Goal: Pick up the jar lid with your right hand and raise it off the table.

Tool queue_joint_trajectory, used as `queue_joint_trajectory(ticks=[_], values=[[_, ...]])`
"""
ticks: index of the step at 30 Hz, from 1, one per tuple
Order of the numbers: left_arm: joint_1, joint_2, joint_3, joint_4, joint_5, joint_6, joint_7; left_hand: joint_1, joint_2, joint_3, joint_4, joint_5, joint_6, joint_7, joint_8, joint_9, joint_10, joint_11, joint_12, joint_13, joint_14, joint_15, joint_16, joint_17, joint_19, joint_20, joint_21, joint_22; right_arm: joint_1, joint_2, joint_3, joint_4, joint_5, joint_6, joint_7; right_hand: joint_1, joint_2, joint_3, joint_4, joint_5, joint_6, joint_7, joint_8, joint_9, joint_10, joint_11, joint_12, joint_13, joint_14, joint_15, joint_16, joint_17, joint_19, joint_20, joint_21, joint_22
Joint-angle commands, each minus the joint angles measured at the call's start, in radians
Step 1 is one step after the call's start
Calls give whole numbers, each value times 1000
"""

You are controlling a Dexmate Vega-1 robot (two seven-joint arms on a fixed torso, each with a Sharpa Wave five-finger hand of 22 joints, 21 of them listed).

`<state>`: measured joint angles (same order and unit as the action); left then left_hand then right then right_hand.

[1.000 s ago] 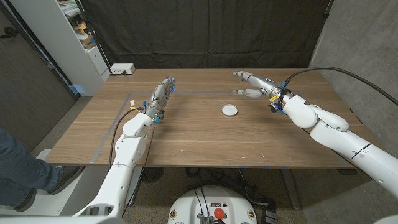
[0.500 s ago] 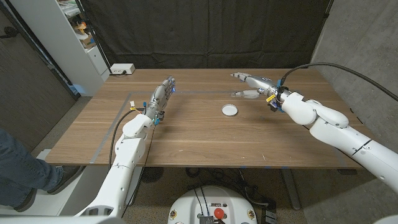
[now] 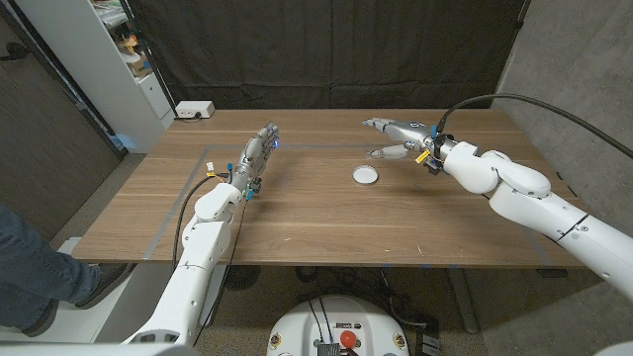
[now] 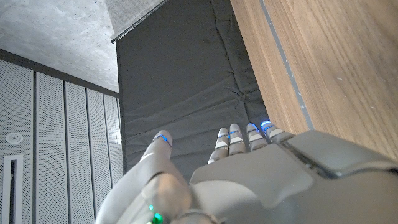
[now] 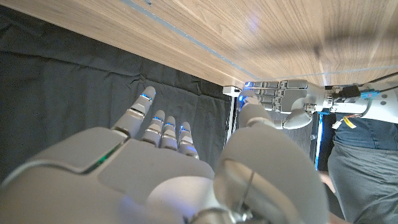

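Observation:
A small round white jar lid (image 3: pixel 366 175) lies on the wooden table (image 3: pixel 326 222) right of centre. My right hand (image 3: pixel 398 136) hovers behind and to the right of the lid, fingers spread and pointing left, holding nothing. In the right wrist view my right hand (image 5: pixel 168 162) has its fingers apart with nothing between them. My left hand (image 3: pixel 255 153) stands on the left side of the table, fingers straight and together-apart, holding nothing. My left hand (image 4: pixel 249 168) also holds nothing in its own wrist view.
A white box (image 3: pixel 195 110) sits at the table's far left corner. A grey tape line (image 3: pixel 297 146) runs across the far part of the table. A black curtain hangs behind. A white shelf unit (image 3: pixel 119 59) stands far left. A person's leg (image 3: pixel 35 277) is at the lower left.
My right hand has drifted left and slightly away from me, sinking a little, nearer the far side of the lid. The lid and left hand have stayed put.

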<state>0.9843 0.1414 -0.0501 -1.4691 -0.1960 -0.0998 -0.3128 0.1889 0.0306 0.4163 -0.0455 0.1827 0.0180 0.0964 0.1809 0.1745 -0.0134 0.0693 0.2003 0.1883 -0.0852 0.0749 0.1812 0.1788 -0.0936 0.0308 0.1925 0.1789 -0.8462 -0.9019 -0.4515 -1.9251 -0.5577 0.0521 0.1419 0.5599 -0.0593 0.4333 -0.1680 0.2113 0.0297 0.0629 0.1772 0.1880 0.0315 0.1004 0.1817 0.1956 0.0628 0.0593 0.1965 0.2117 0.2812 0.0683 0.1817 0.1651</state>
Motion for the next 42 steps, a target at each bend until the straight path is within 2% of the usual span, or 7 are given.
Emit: queue_joint_trajectory(ticks=[1, 21, 25, 31, 42], values=[[12, 2, -6, -12, -1, 0, 4, -1, 10, 2, -6, 4, 3, 1, 5, 3, 4, 2, 7, 2, -6, -2, 6, 3, -9, 4, 5, 2, 49, 11, -42, -10, -86, -31, 72, 4, -14, -3, 3, 11, -12, 5, 0, 4, -8, 3, 2, 2, 4, 8, 10, 3, 1, 7, 8, 6], [12, 4, -5, -14, 2, 5, 5, -1, 12, 1, -8, 4, 3, 2, 5, 3, 4, 2, 7, 2, -6, -2, 6, 3, -10, 4, 5, 2, 142, 35, -99, 9, -165, -55, 226, 9, -36, -8, 4, 22, -43, 12, 0, 4, -13, 6, 6, 2, 17, 12, 17, 5, 13, 16, 13, 6], [15, 4, -7, -17, 1, 4, 7, -1, 12, 0, -8, 4, 3, 1, 5, 3, 4, 3, 7, 2, -7, -2, 6, 3, -11, 5, 5, 2, 154, 41, -109, 10, -180, -64, 250, 9, -46, -12, 5, 26, -65, 7, -3, 5, -20, 11, 5, 2, 17, 14, 17, 5, 14, 18, 13, 7], [17, 0, -9, -13, -2, -1, 7, -1, 12, 0, -9, 4, 3, 2, 5, 3, 4, 3, 7, 2, -7, -2, 6, 3, -11, 5, 5, 2, 172, 51, -131, 13, -216, -85, 295, 8, -55, -16, 7, 31, -90, 15, -5, 6, -30, 20, 4, 2, 15, 17, 17, 6, 13, 23, 12, 7], [10, -4, -7, 5, -3, -10, 6, -2, 13, -1, -10, 4, 2, 0, 5, 3, 4, 3, 6, 2, -8, -1, 6, 3, -12, 6, 5, 2, 205, 68, -169, 15, -277, -120, 393, -2, -77, -31, 16, 53, -157, 26, -6, 8, -85, 42, -4, 1, 1, 40, 14, 9, 1, 41, 8, 7]])
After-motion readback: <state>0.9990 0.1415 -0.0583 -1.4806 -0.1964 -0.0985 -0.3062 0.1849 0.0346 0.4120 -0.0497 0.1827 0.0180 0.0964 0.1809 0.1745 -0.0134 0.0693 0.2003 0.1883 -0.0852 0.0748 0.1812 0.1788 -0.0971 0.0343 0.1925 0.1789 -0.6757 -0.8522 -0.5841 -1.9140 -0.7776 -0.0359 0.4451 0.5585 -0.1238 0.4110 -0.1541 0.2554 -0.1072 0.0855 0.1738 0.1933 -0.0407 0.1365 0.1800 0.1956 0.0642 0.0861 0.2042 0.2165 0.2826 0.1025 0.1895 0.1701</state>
